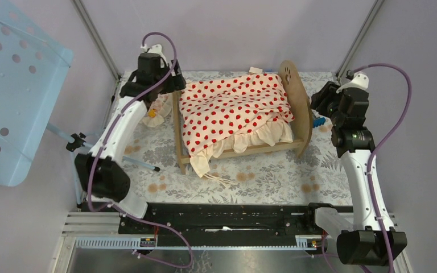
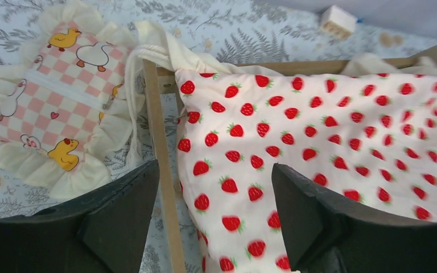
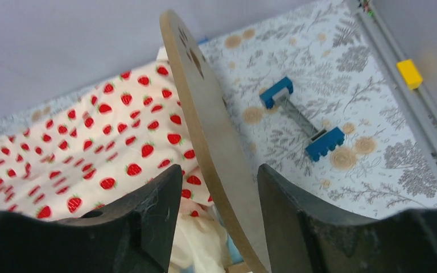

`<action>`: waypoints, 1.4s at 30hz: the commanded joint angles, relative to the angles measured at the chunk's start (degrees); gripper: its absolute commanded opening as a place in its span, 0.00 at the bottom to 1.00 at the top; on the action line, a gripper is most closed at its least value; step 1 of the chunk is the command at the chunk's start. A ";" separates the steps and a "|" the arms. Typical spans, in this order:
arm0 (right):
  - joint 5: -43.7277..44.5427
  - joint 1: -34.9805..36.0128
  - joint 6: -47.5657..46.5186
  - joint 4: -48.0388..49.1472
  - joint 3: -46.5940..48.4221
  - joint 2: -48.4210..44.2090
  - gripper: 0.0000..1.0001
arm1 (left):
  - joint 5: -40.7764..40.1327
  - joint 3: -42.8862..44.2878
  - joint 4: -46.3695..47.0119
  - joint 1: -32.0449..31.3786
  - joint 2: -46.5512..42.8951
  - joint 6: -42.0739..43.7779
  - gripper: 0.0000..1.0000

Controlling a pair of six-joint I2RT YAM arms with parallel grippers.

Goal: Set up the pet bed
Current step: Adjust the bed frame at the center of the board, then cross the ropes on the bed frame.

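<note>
- Overhead, the light-wood pet bed (image 1: 256,149) stands in the middle of the leaf-patterned tabletop (image 1: 273,176), its rounded headboard (image 1: 302,111) at the right and its low footboard at the left.
- A cream ruffled blanket with red strawberries (image 1: 233,105) is draped over the bed and spills over its near rail.
- The left arm (image 1: 116,128) reaches to the far left corner by the footboard; the right arm (image 1: 355,136) stands just right of the headboard.
- From the left wrist, the left pincer (image 2: 213,168) is spread wide and pinches nothing; the footboard rail (image 2: 158,131) runs up between its fingers, with the blanket under the right one.
- A pink checked pillow with ducks and a cream frill (image 2: 62,108) lies on the tabletop just left of the footboard; a small pale wooden block (image 2: 338,21) sits far off.
- From the right wrist, the right pincer (image 3: 219,168) is spread, one finger either side of the headboard's edge without clamping it.
- A blue-and-grey piece (image 3: 301,119) lies right of the headboard, and a yellow block (image 3: 409,73) rests on the side rail.
</note>
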 commanded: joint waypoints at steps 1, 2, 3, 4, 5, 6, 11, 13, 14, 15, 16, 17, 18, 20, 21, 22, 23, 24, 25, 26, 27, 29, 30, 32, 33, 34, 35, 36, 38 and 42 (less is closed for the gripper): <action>5.91 0.18 2.91 -5.72 7.69 -0.65 0.59 | 2.56 -5.33 0.11 0.16 -10.30 -2.32 0.77; 5.80 0.18 3.45 -7.64 9.29 -0.15 0.59 | 3.87 -8.17 0.51 0.16 -12.19 -3.08 0.77; 5.03 0.18 3.68 -9.16 10.73 0.48 0.59 | 5.84 -10.11 1.17 0.00 -14.57 -3.84 0.77; 3.87 0.18 4.04 -10.77 12.01 1.02 0.59 | 7.51 -11.39 1.69 -0.55 -15.93 -4.37 0.77; 2.50 0.18 4.44 -12.29 13.81 1.58 0.59 | 8.14 -12.12 1.90 -2.04 -16.94 -4.37 0.77; 0.72 0.18 4.83 -13.57 14.91 2.09 0.59 | 7.13 -12.24 1.86 -4.70 -17.75 -3.31 0.77; -7.85 2.49 4.99 -19.84 20.05 3.76 0.65 | -6.48 -9.24 3.25 -25.33 -18.49 4.19 0.79; -6.63 7.04 3.80 -22.58 22.08 3.98 0.66 | -7.76 -6.78 4.22 -31.89 -16.43 5.93 0.78; -4.55 9.33 3.65 -24.25 23.23 4.13 0.66 | -8.85 -5.75 4.94 -35.16 -15.04 6.96 0.78; -3.78 11.39 3.95 -25.42 24.10 4.06 0.66 | -10.07 -4.62 5.90 -38.12 -13.43 8.30 0.78; -2.90 12.48 4.78 -26.15 24.64 3.54 0.66 | -11.10 -3.64 6.89 -40.79 -11.56 9.66 0.78; -2.42 12.73 5.99 -26.53 24.85 2.67 0.66 | -11.58 -2.43 7.68 -42.92 -9.53 10.65 0.78; -1.44 12.74 7.15 -26.60 24.97 1.54 0.66 | -11.96 -0.73 7.88 -44.89 -7.02 11.47 0.78; 1.53 12.75 8.56 -26.76 25.42 -0.76 0.66 | -12.68 3.03 8.10 -48.05 -2.13 13.46 0.76; 2.57 12.75 8.59 -27.11 26.12 -1.60 0.66 | -13.48 4.56 8.43 -49.41 0.35 14.96 0.75; 3.38 12.77 8.56 -27.70 27.08 -2.34 0.66 | -14.16 6.24 8.54 -50.44 2.52 16.37 0.75; 4.35 12.75 8.50 -28.42 28.14 -2.95 0.67 | -14.79 8.01 8.31 -51.24 5.03 17.74 0.75; 5.19 12.77 8.46 -29.20 29.18 -3.46 0.67 | -14.99 9.86 7.80 -51.66 7.39 18.73 0.74; 6.12 12.75 8.39 -29.86 30.04 -4.17 0.67 | -15.03 12.11 7.40 -51.96 9.47 19.43 0.73; 7.26 12.74 8.26 -30.23 30.62 -4.85 0.68 | -15.01 13.47 7.23 -52.25 11.39 20.00 0.72; 8.38 12.74 8.17 -30.51 30.92 -5.79 0.69 | -15.24 14.36 7.21 -52.30 13.60 20.14 0.72; 10.35 12.74 7.76 -30.62 30.96 -7.35 0.70 | -16.45 15.71 7.42 -52.31 16.33 22.16 0.72; 10.93 12.74 7.58 -30.68 30.95 -7.90 0.70 | -17.43 16.15 7.46 -52.31 17.49 23.05 0.72; 11.10 12.75 6.92 -31.16 31.26 -8.34 0.71 | -20.96 16.53 7.49 -52.33 19.46 24.57 0.72; 10.89 12.77 6.72 -31.44 31.40 -8.23 0.71 | -22.99 16.31 7.71 -52.31 20.00 25.26 0.73; 10.62 12.75 6.58 -31.66 31.56 -8.15 0.71 | -24.86 15.91 8.09 -52.35 20.33 25.99 0.74; 10.43 12.74 6.55 -31.67 31.45 -8.10 0.72 | -26.50 15.13 8.85 -52.36 20.44 26.55 0.75; 10.30 12.81 6.61 -31.55 31.14 -8.14 0.72 | -28.14 14.12 9.66 -52.33 20.27 27.17 0.76; 10.02 12.75 6.62 -30.95 30.36 -8.33 0.72 | -30.47 12.34 11.27 -52.33 19.76 28.50 0.77; 9.13 12.75 6.67 -30.20 28.80 -8.36 0.72 | -33.13 9.51 13.94 -52.31 18.93 30.96 0.78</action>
